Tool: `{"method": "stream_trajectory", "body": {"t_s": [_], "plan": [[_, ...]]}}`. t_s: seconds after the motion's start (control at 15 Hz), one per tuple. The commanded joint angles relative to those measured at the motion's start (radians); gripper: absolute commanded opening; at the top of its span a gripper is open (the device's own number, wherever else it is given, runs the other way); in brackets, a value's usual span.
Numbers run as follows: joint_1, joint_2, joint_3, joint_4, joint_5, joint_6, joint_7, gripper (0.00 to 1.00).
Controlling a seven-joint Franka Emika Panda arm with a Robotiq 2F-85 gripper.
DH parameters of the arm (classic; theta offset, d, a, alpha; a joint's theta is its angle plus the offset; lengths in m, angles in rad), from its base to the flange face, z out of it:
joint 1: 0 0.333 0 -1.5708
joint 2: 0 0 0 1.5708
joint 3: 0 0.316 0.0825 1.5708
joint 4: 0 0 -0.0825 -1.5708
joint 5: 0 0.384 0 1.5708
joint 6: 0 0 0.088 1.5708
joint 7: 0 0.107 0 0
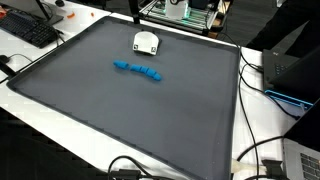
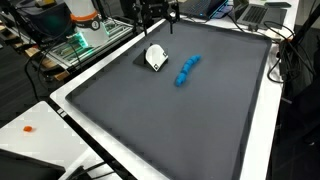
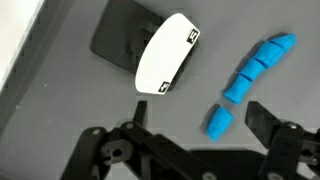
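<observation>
Blue segmented strip (image 3: pixel 247 82) lies flat on the dark surface (image 3: pixel 60 120). Its near end is just ahead of my fingers (image 3: pixel 265 118), in the gap between them and closer to the right one. The long axis runs diagonally, away and to the right. Fingers are spread apart and hold nothing. The white curved device (image 3: pixel 165 55) sits further ahead and to the left, apart from the strip, and it probably rests against a black part (image 3: pixel 112 40). My fingers are well above the strip.
</observation>
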State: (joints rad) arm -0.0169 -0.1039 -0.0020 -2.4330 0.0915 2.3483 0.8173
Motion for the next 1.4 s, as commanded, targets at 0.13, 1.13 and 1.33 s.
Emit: {"method": "stream_trajectory", "body": {"t_s": [0.13,1.13,1.33], "plan": [[0.013,-0.030,0.032,0.057,-0.075,-0.052,-0.198,1.00],[0.052,0.020,0.065,0.174,-0.066,-0.080,-0.563,1.00],[0.053,0.025,0.065,0.178,-0.066,-0.082,-0.567,1.00]]}}
